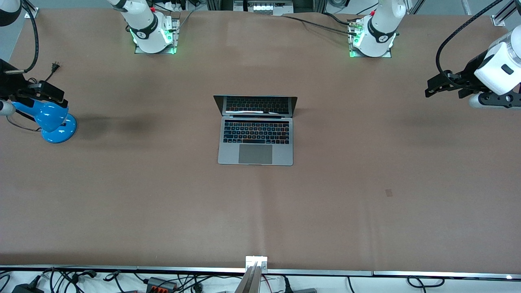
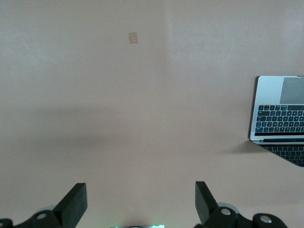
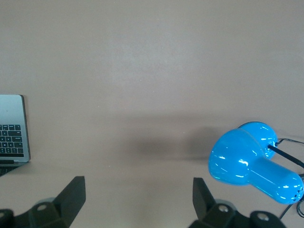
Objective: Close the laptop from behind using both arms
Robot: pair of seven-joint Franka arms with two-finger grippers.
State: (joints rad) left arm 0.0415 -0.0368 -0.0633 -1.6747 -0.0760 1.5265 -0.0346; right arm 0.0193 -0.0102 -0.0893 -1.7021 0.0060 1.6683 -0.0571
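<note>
**Laptop open at mid-table, both grippers wide**

Laptop (image 1: 255, 134) sits open at the table's (image 1: 366, 203) centre, well apart from my left gripper (image 1: 432, 87) and right gripper (image 1: 51, 92), both spread and empty over the table's end edges, the right above a blue lamp (image 1: 51, 121).

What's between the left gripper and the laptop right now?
Nothing: only bare brown table lies between the open left gripper and the open laptop, as the front view shows; the left wrist view shows the same.
</note>
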